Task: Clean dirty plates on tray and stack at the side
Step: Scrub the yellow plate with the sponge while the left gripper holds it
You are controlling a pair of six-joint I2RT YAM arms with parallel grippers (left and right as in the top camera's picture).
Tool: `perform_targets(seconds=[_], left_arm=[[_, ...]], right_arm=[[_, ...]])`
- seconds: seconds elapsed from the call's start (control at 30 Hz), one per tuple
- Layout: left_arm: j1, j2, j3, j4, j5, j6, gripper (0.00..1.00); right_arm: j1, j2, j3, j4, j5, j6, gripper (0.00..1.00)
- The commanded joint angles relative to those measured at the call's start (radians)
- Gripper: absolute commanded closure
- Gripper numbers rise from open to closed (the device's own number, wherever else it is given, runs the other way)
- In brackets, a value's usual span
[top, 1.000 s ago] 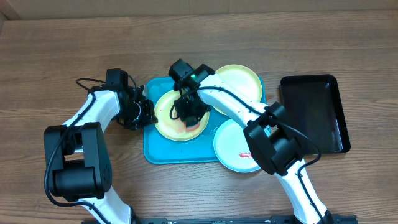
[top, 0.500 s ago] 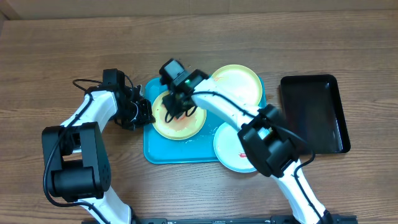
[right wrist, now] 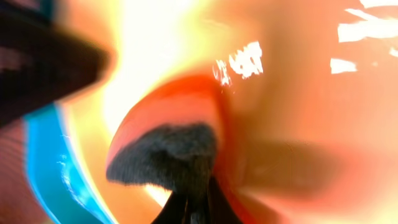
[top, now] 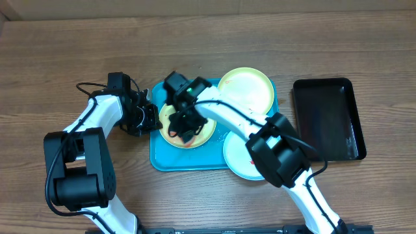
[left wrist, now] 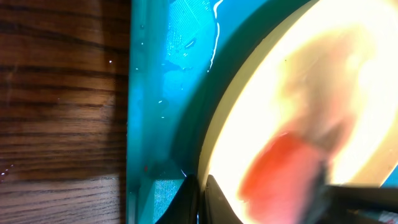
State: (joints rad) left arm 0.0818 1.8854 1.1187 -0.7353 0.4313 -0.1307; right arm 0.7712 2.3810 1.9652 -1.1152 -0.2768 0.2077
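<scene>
We see the left gripper (top: 151, 118) apparently pinching the rim of the yellow plate (top: 205, 130) on the tray (top: 162, 159), bracing it. The right gripper (top: 186, 123), clamped on a dark pad (right wrist: 168, 155), scrubs red sauce (right wrist: 171, 102).

Turquoise tray (top: 161, 158): lies flat, rounded corners, raised rim, wet sheen. Left yellow-green plate (top: 167, 123): flat in tray's left half, red-orange smear across centre. Second yellow-green plate (top: 250, 88): far right corner, whitish centre. Light-blue plate (top: 235, 155): near right corner, overhanging rim, small red smear.
</scene>
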Motion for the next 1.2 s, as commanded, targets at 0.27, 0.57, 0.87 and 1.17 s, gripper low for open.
perform_targets(seconds=[0.27,0.57,0.87,1.17], left_arm=[[-0.002,0.011,0.002,0.007,-0.042,0.018,0.96],[-0.003,0.011,0.002,0.008,-0.042,0.019,0.96],[-0.003,0.011,0.002,0.007,-0.043,0.019,0.96],[-0.003,0.011,0.002,0.007,-0.043,0.019,0.96]], right_arm=[[-0.128,0.021,0.037,0.035,0.328,0.111,0.96],[-0.076,0.025,-0.035,0.204,-0.091,0.099,0.96],[-0.071,0.024,-0.033,-0.104,0.048,0.047,0.96],[-0.097,0.024,-0.032,-0.069,0.31,0.058,0.96]])
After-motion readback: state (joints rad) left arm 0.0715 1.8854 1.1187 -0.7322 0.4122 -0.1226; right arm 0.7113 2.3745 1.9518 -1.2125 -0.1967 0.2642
